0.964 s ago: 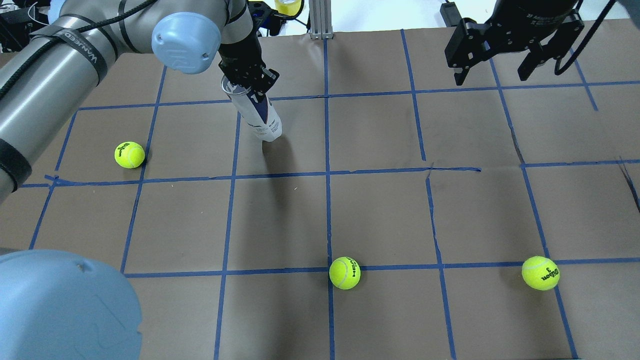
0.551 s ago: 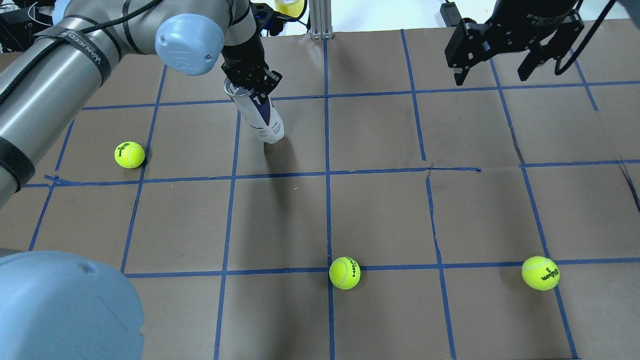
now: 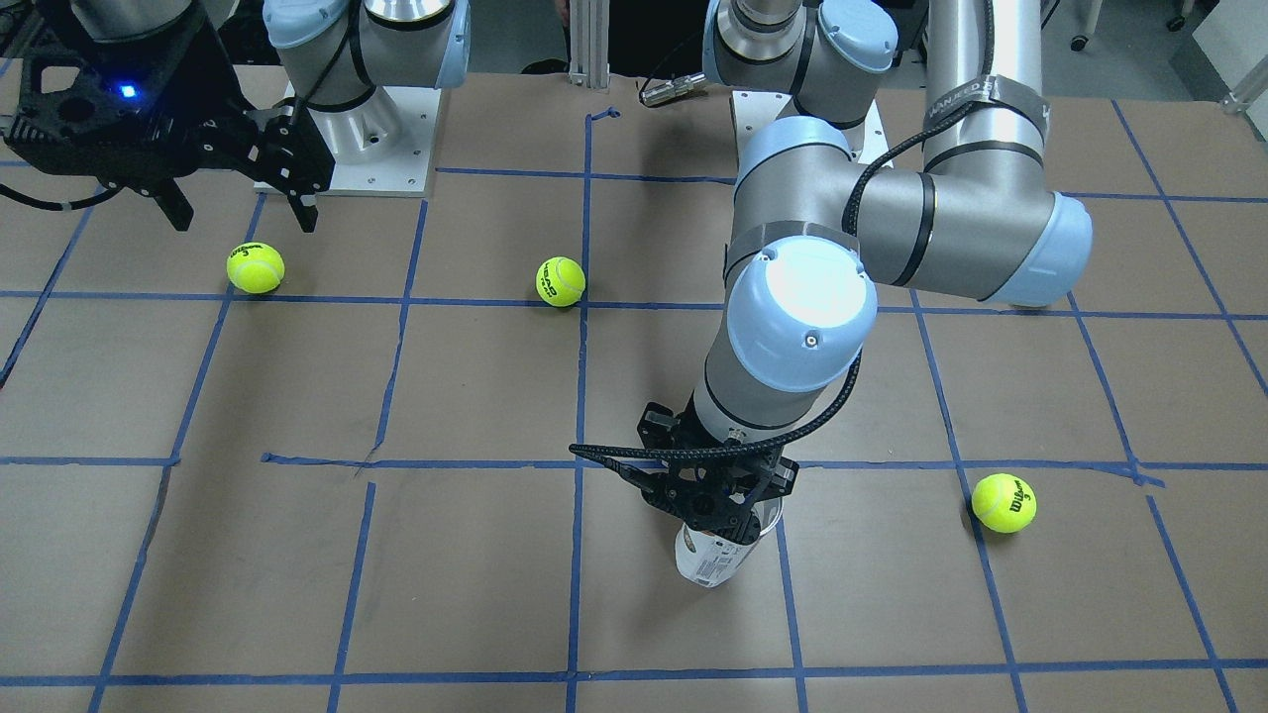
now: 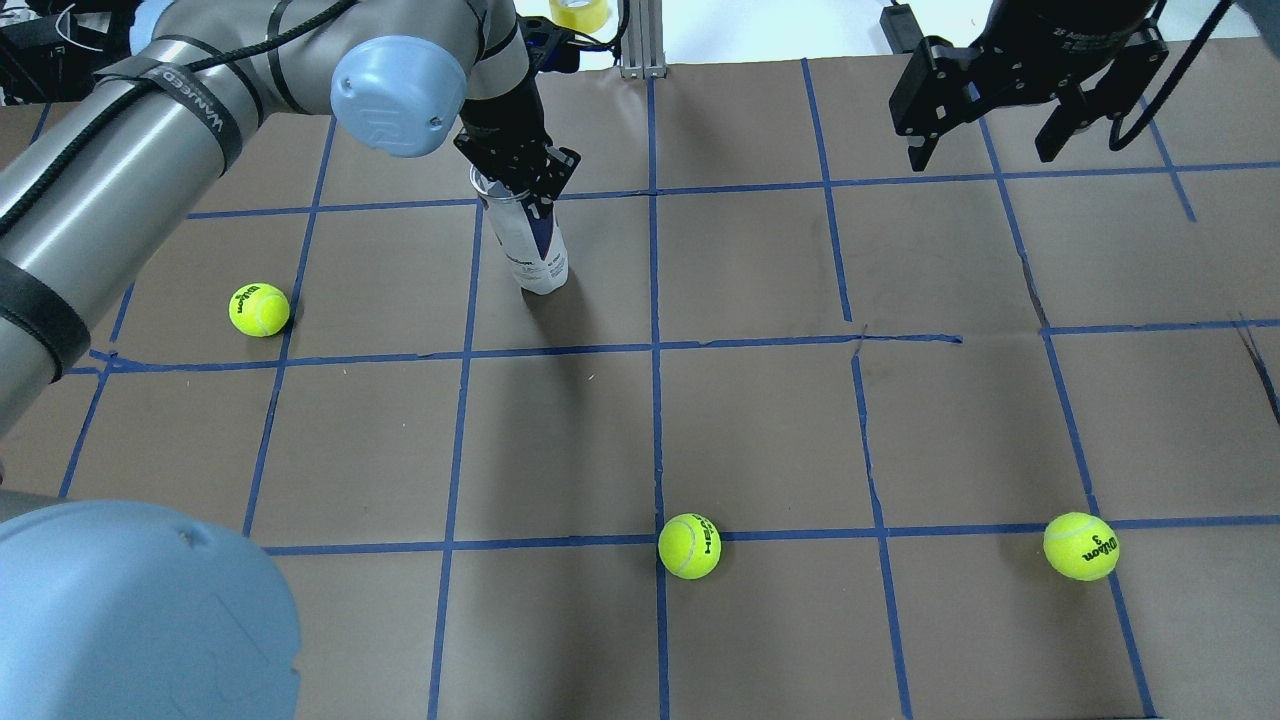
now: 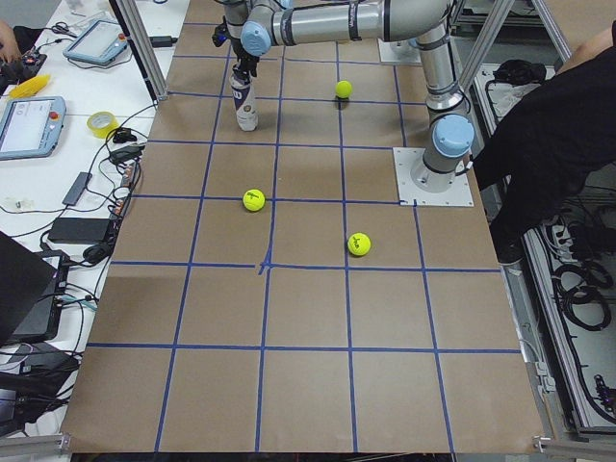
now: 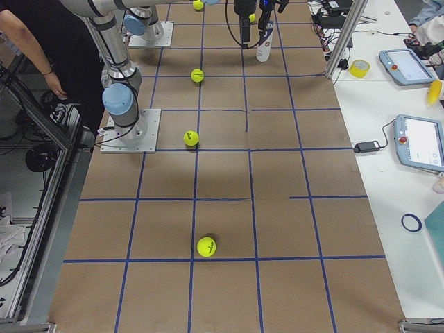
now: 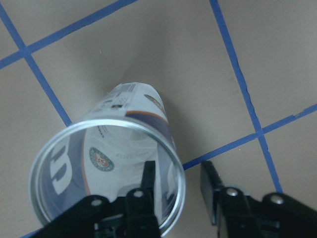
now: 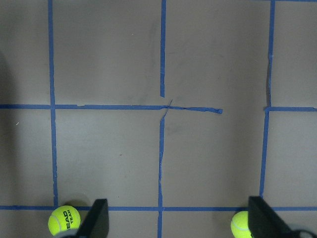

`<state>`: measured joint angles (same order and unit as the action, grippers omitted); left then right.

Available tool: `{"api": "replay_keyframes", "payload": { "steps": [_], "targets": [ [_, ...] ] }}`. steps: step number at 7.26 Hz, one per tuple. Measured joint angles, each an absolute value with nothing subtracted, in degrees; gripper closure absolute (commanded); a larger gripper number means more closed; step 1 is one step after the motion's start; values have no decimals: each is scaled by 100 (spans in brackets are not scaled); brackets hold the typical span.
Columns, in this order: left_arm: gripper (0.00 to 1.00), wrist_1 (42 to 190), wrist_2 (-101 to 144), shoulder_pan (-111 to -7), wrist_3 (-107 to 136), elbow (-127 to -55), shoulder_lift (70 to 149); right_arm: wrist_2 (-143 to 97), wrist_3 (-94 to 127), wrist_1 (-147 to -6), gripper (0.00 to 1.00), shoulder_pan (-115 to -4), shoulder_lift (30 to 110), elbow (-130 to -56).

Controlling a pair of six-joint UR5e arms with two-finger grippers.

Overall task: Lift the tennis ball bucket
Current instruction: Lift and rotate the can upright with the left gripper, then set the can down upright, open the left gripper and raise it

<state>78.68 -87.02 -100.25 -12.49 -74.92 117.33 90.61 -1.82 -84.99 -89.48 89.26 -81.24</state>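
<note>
Bucket release is under way: the tennis ball bucket (image 4: 528, 240), standing on the tabletop (image 4: 760, 420) nearer upright than a second ago, is pinched only at its rim wall by the left tool (image 7: 176, 191) — one finger inside — so it could slip; the right tool (image 4: 985, 140) hangs open.

can (image 4: 533, 245): clear plastic tube, white and navy label, barcode, round green logo
state: open-topped, empty
pose: near upright, slightly tilted
place: on the brown counter (image 4: 760, 420)
</note>
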Motion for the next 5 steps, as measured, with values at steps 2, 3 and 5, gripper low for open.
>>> {"api": "replay_keyframes", "payload": {
  "steps": [2, 3, 5],
  "targets": [
    [0, 8094, -8709, -10042, -1183, -7458, 11501, 9064, -184, -8499, 0, -8947, 8929, -8128],
    [0, 8233, -8713, -10038, -1076, -7416, 11359, 9067, -184, -8499, 0, -8947, 8930, -8129],
    [0, 8577, -8727, -10006, -541, -7283, 11072, 9076, -187, -8499, 0, -8947, 8930, -8130]
  ]
}}
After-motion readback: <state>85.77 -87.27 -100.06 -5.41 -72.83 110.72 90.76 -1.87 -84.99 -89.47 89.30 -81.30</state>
